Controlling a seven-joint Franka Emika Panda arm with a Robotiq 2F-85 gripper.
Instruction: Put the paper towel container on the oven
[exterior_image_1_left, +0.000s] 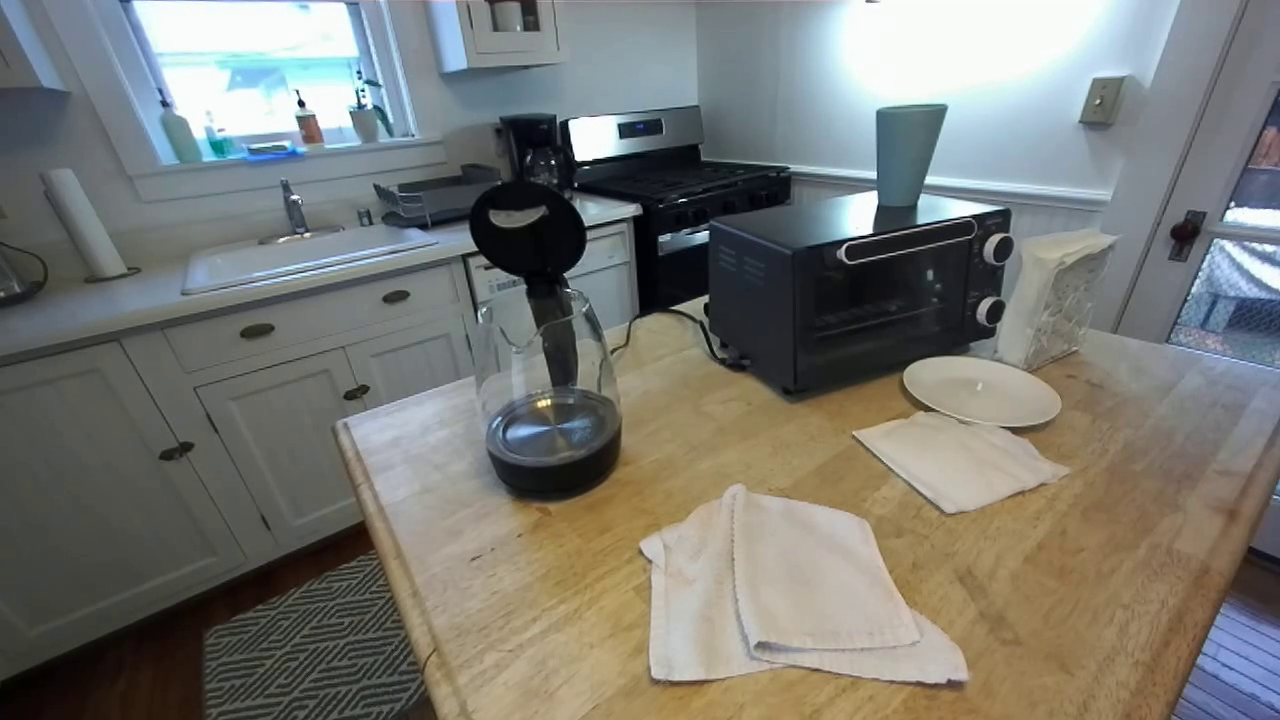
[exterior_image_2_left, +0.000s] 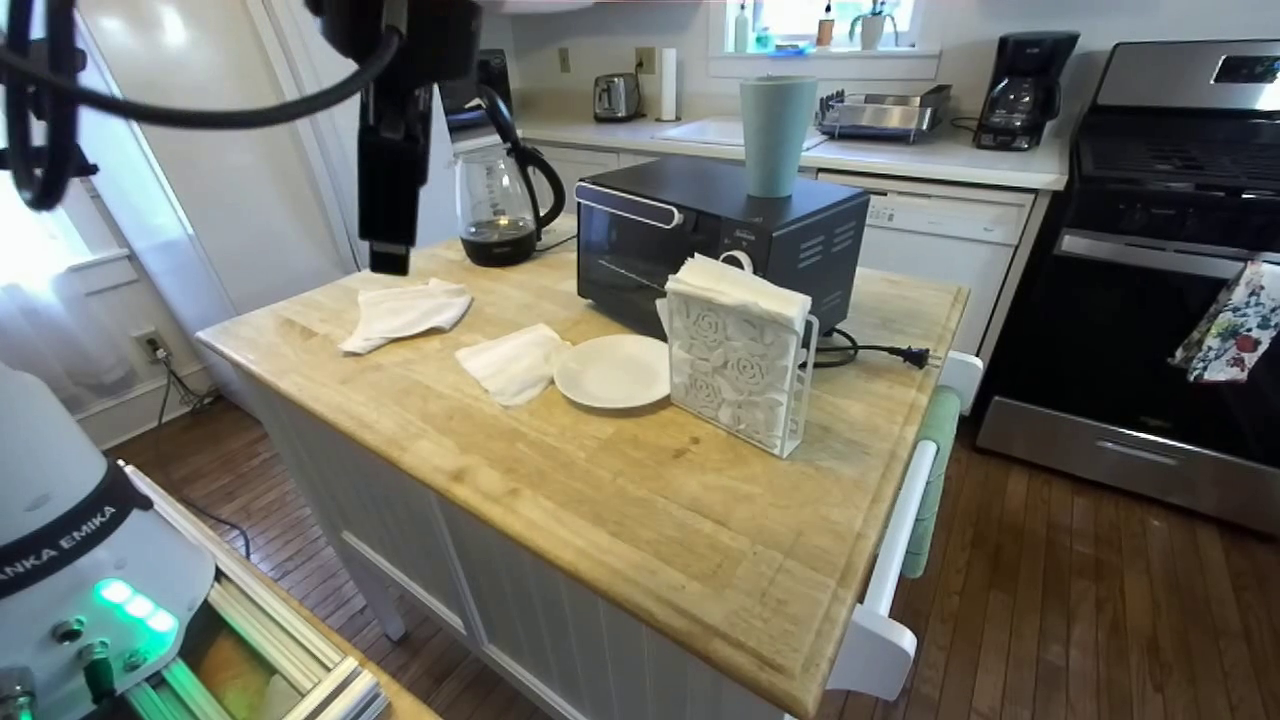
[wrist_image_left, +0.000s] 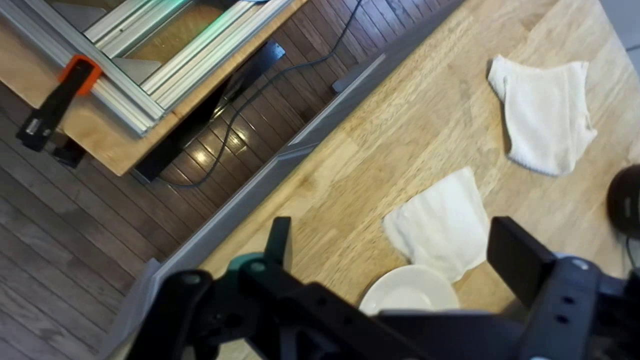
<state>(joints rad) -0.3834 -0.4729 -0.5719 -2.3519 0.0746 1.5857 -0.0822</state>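
The paper towel container (exterior_image_2_left: 735, 355) is an off-white upright holder with a rose-patterned side and white paper towels on top. It stands on the wooden table beside the knob side of the oven, and also shows in an exterior view (exterior_image_1_left: 1055, 300). The oven (exterior_image_2_left: 650, 255) is a black toaster oven with a silver handle; it also shows in an exterior view (exterior_image_1_left: 890, 290). My gripper (wrist_image_left: 390, 240) is open and empty in the wrist view. In an exterior view the gripper (exterior_image_2_left: 389, 250) hangs above the table, left of the oven and container. The wrist view does not show either.
A grey-green cup (exterior_image_1_left: 908, 155) stands on the oven top. A white plate (exterior_image_2_left: 612, 372) lies beside the container, touching a folded white cloth (exterior_image_2_left: 512, 364). Another cloth (exterior_image_1_left: 800, 590) and a glass kettle (exterior_image_1_left: 550, 430) are on the table (exterior_image_2_left: 600, 490). A power cord (exterior_image_2_left: 880, 350) lies behind the container.
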